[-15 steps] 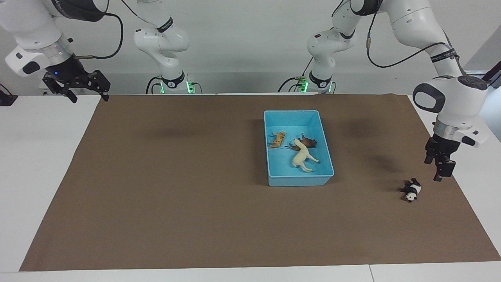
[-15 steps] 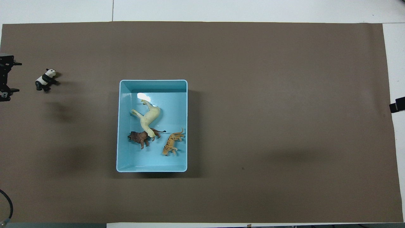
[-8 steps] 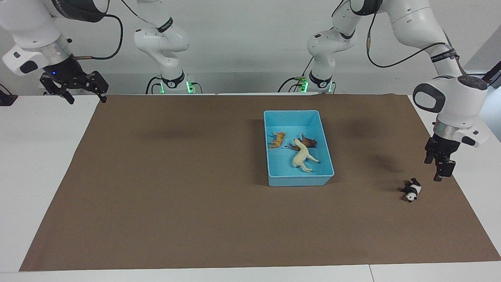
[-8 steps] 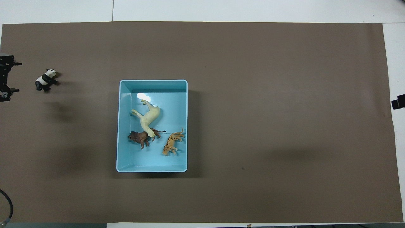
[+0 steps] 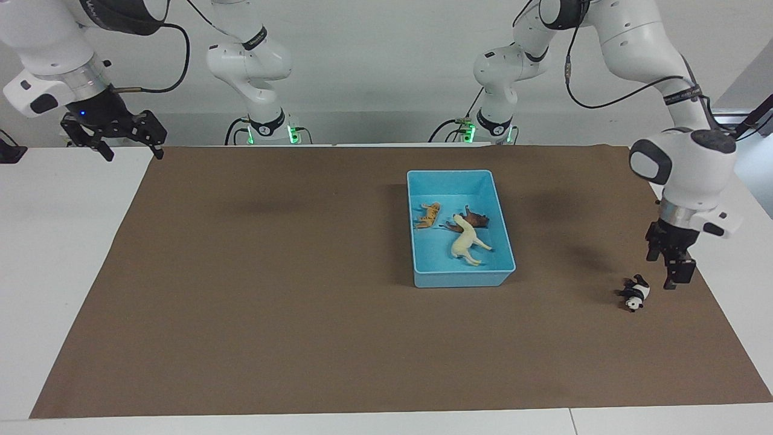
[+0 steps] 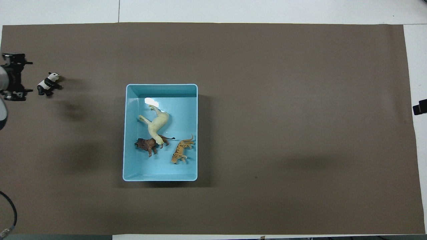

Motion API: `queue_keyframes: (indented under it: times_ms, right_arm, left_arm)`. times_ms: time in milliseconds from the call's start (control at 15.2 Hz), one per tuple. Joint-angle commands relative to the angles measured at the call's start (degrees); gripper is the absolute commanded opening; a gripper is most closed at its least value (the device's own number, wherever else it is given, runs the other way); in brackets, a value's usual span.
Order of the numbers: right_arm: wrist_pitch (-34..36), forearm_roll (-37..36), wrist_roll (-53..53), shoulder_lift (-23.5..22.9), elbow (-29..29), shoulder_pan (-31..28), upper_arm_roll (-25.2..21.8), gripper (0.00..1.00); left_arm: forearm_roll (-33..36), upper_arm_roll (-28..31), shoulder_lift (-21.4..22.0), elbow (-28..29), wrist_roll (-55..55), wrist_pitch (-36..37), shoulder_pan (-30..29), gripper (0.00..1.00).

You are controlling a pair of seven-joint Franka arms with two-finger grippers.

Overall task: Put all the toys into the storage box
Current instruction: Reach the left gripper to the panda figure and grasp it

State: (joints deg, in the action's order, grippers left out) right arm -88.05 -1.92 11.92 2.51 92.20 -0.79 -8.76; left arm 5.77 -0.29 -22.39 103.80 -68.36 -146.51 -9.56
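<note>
The light blue storage box (image 5: 462,176) (image 6: 161,85) stands on the brown mat. In it lie the orange tiger (image 5: 427,215) (image 6: 181,152), the cream horse (image 5: 467,241) (image 6: 156,123) and the brown maned animal (image 5: 476,219) (image 6: 146,145). The black-and-white panda (image 5: 634,293) (image 6: 48,84) lies on the mat toward the left arm's end. My left gripper (image 5: 664,269) (image 6: 20,76) hangs open and empty just above the mat beside the panda, not touching it. My right gripper (image 5: 121,138) is open and empty, raised just beyond the mat's edge at the right arm's end.
The brown mat (image 5: 272,290) covers most of the white table (image 5: 60,241). Only a dark bit of the right gripper (image 6: 419,107) shows at the overhead view's edge. Both arm bases stand at the robots' edge of the table.
My left gripper has moved closer to the panda and a little lower. My right gripper has drawn back slightly toward the table's end. The toys and the box have not moved.
</note>
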Motion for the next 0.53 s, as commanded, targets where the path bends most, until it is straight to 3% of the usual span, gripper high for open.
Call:
queue_keyframes:
  times_ms: [0, 460]
  right_arm:
    - [-1.0, -1.1, 0.6, 1.3, 1.7, -0.1, 0.2, 1.0]
    - [-0.8, -1.1, 0.6, 1.3, 1.7, -0.1, 0.2, 1.0]
  left_arm:
    - [3.7, 0.6, -5.6, -5.7, 11.0, 5.8, 5.0, 1.0]
    - [3.9, 0.6, -5.6, -6.8, 12.5, 8.2, 5.0, 1.0]
